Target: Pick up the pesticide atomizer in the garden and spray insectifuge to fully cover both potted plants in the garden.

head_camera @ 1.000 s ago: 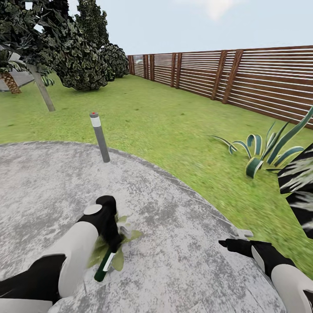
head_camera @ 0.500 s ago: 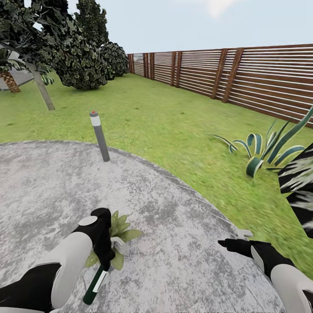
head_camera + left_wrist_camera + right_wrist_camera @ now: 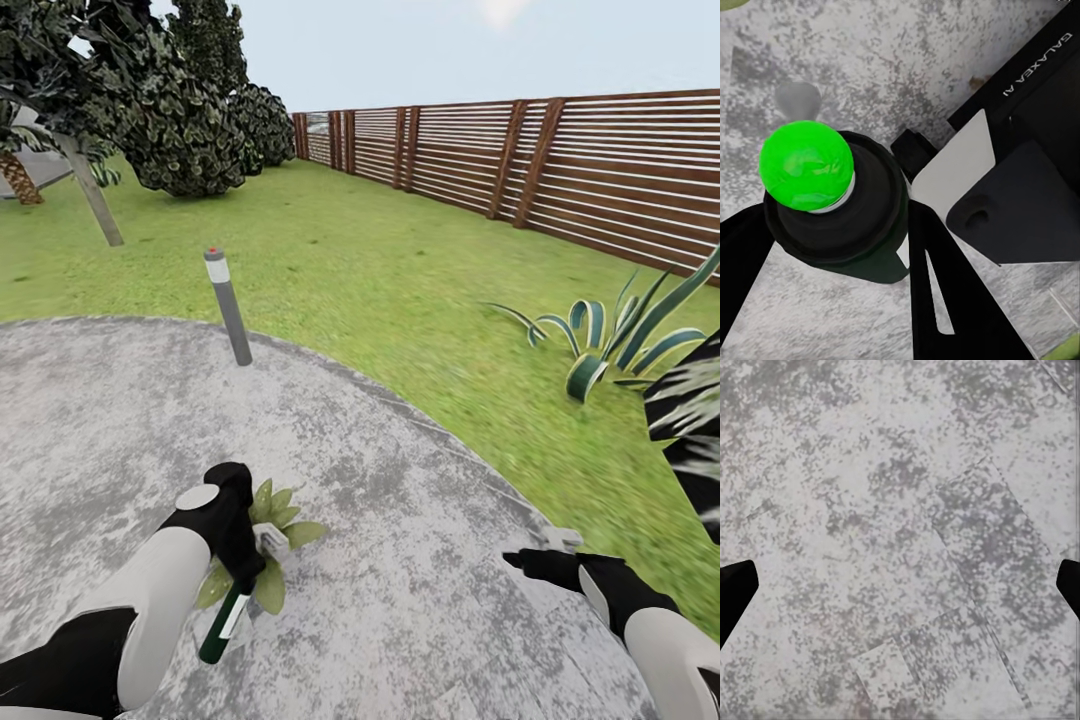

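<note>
Left hand (image 3: 240, 585) is lifting slightly, clamping the pesticide atomizer (image 3: 222, 626) beside a potted plant (image 3: 272, 530). Right hand (image 3: 520, 560) is hovering at 4 o'clock, fingers apart.

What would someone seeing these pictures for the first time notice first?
Probably the left gripper low in the head view, clamped on the pesticide atomizer right beside a small potted plant on the mottled grey paved patch. In the left wrist view the bottle's bright green dot stands out sharply. Farther off, a striped agave sits on the lawn at right, before the brown slatted fence.
</note>
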Controlling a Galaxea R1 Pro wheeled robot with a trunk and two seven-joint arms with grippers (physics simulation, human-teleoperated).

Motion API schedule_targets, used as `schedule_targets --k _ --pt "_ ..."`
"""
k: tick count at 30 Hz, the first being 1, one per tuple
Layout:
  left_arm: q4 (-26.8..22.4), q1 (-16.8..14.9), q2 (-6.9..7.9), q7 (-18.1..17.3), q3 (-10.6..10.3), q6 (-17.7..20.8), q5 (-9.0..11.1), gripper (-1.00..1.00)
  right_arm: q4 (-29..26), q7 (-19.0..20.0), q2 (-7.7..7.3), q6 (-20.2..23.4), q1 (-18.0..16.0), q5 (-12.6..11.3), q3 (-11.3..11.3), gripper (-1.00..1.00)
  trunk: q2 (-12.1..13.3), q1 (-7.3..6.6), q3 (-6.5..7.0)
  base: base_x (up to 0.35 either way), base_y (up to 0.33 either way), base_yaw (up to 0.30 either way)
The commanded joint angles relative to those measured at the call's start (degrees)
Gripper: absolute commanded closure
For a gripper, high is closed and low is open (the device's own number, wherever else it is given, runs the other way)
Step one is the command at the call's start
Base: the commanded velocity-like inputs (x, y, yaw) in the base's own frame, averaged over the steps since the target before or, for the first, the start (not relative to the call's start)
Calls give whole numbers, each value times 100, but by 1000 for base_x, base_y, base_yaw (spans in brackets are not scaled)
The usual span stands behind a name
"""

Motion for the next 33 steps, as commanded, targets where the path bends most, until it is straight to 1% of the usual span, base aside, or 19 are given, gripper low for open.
schedule_targets --k 1,9,24,26,28,30,31,33 --pt "-12 -3 -13 -37 39 52 -59 100 -11 40 -2 30 -3 54 -49 -100 -2 -1 -8 0 0 0" --pt "-13 -3 -29 -37 49 60 -58 100 -11 40 -9 30 -3 54 -49 -100 -2 -1 -11 0 0 0" --pt "20 -3 -8 -37 58 61 -61 100 -11 40 -9 30 -3 62 -49 -100 -604 329 -281 0 0 0" --pt "22 77 -4 -37 58 55 -68 100 -5 39 -9 30 -3 63 -49 -100 -684 373 -317 0 0 0" --pt "15 226 7 -37 54 53 -73 100 -3 37 -8 30 -3 63 -49 -100 -684 373 -317 0 0 0" --pt "13 287 71 -37 51 52 -74 100 -2 34 -9 30 -3 63 -49 -100 -684 373 -317 0 0 0" --pt "13 323 149 -36 50 52 -75 100 -2 32 -5 30 -3 63 -49 -100 -684 373 -317 0 0 0" --pt "2 340 224 -31 52 52 -71 100 -2 32 -5 30 -3 63 -49 -100 -684 373 -317 0 0 0"
